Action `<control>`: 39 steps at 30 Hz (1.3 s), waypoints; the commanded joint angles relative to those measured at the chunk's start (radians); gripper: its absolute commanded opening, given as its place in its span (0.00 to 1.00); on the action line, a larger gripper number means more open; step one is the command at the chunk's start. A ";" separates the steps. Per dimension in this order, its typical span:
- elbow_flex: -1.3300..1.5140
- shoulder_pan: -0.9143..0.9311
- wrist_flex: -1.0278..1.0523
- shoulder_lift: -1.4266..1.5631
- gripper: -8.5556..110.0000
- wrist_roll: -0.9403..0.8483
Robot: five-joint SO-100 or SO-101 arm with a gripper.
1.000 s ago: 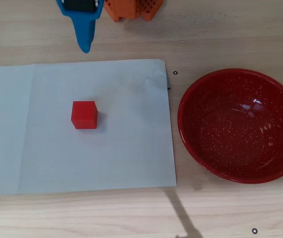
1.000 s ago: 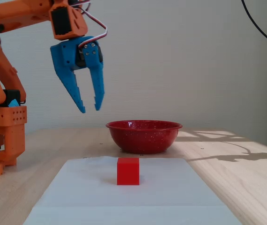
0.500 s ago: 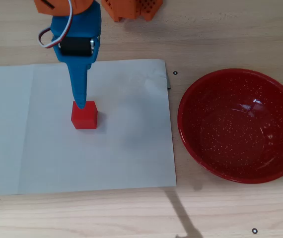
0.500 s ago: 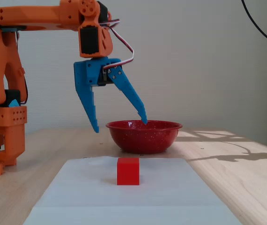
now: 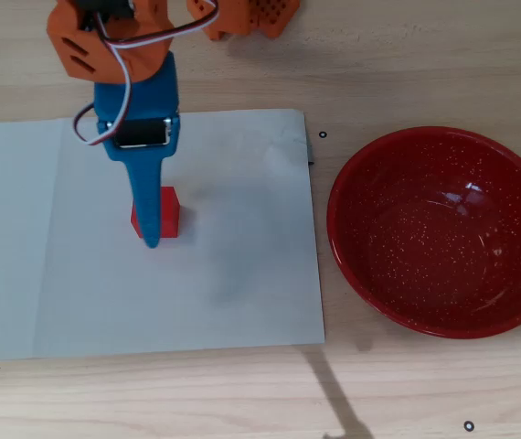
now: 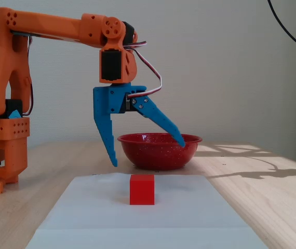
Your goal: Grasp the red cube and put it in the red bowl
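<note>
**Blue claw wide open above the block**

Red cube (image 6: 142,189) sits on a white paper sheet (image 5: 242,302) on the wooden table (image 5: 407,64). The blue gripper (image 6: 149,152) hangs just above it with its fingers spread far apart, holding nothing. The red bowl (image 5: 441,232) sits off the paper, to the right in the overhead view.

Both views are bright, unevenly lit and sharp, with no blur. In the fixed view, sunlight patches and long shadows stripe the counter (image 6: 252,171) far right of the pincer (image 6: 148,151). Overhead, white glare spots gleam inside the red bowl (image 5: 370,265), right of the pincer.
</note>
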 commanded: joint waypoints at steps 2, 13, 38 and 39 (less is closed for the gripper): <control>-0.097 -0.043 -0.048 0.008 0.57 0.046; -0.104 -0.035 -0.094 -0.101 0.59 0.089; -0.181 0.012 -0.135 -0.256 0.54 0.087; -0.183 0.011 -0.133 -0.256 0.52 0.087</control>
